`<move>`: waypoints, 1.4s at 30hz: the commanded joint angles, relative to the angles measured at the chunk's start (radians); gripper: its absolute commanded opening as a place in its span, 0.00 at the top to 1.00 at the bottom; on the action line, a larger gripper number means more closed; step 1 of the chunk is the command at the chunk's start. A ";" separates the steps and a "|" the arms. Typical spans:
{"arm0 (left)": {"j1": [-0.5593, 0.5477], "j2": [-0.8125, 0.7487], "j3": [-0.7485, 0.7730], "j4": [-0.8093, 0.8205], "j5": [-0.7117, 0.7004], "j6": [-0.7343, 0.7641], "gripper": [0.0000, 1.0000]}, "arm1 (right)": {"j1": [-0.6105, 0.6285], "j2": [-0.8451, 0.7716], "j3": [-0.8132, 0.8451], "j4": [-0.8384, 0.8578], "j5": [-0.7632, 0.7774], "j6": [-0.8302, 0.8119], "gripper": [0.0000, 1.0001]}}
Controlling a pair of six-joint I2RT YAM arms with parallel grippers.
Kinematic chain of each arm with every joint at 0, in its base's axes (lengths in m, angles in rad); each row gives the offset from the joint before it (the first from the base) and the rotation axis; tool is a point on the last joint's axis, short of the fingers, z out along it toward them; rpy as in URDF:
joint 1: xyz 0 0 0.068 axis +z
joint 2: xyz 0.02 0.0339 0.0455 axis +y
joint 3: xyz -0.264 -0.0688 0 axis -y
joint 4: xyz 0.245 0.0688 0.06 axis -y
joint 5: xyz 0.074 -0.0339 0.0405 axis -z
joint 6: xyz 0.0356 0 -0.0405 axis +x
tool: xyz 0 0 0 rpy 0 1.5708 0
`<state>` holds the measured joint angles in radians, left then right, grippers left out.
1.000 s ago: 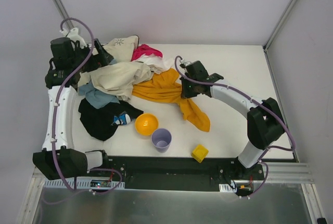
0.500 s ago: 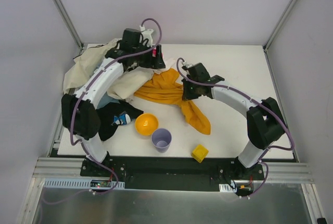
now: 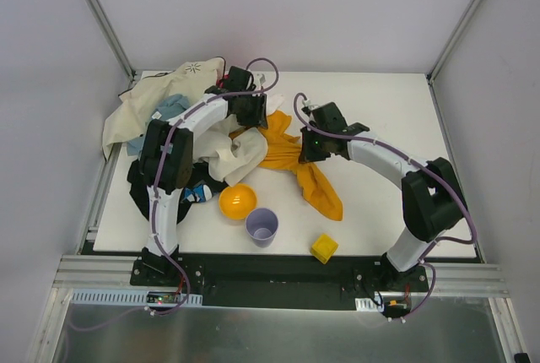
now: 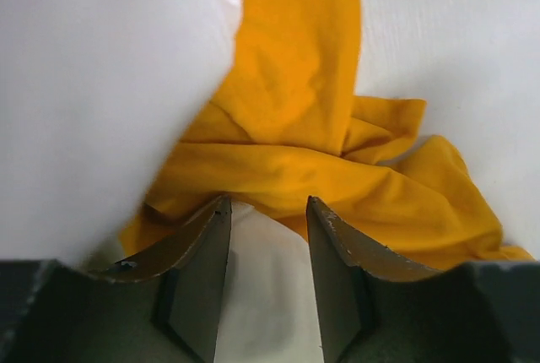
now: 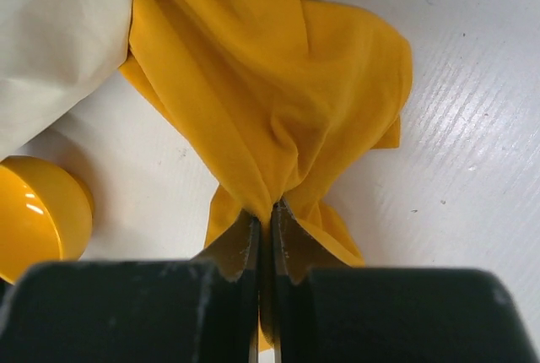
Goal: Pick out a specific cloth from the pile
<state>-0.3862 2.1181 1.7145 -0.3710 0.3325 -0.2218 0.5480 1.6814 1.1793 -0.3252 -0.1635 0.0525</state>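
The orange-yellow cloth (image 3: pixel 283 150) lies crumpled mid-table, one end trailing toward the front (image 3: pixel 324 194). My right gripper (image 3: pixel 305 150) (image 5: pixel 270 207) is shut on a bunched fold of the cloth (image 5: pixel 270 84). The pile (image 3: pixel 160 105) of cream, blue-grey and black garments sits at the left. My left gripper (image 3: pixel 253 116) (image 4: pixel 268 201) hovers at the cloth's left edge, its jaws partly apart with pale fabric (image 4: pixel 270 295) showing between them. The orange cloth (image 4: pixel 295 127) fills that view beyond the fingertips, and a white fold (image 4: pixel 101 84) covers the left.
An orange bowl (image 3: pixel 237 201) (image 5: pixel 38 211) and a purple cup (image 3: pixel 261 226) stand near the front, with a yellow block (image 3: pixel 324 247) to their right. A cream-white garment (image 3: pixel 232 152) (image 5: pixel 59 34) lies against the orange cloth. A black garment (image 3: pixel 156 190) lies at the front left.
My left arm swung from the far left across the pile to the orange cloth, its jaws narrowing. The cream garments shifted and spread. The right gripper kept its grip, barely moving.
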 commanded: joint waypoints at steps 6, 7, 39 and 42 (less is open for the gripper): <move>0.147 -0.013 0.004 0.081 -0.015 -0.042 0.66 | -0.016 -0.094 -0.009 0.014 -0.028 0.015 1.00; 0.164 -0.024 -0.009 0.084 -0.013 -0.044 0.66 | -0.019 -0.097 -0.006 0.011 -0.030 0.014 1.00; 0.555 -0.222 -0.248 0.084 -0.046 -0.082 0.73 | -0.215 -0.169 0.588 -0.278 0.041 -0.115 1.00; 0.557 -0.218 -0.250 0.084 -0.036 -0.085 0.73 | -0.224 -0.199 0.634 -0.288 0.068 -0.129 1.00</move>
<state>0.1459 1.9385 1.4754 -0.2676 0.3325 -0.3000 0.3374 1.5890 1.7107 -0.5995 -0.1478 -0.0433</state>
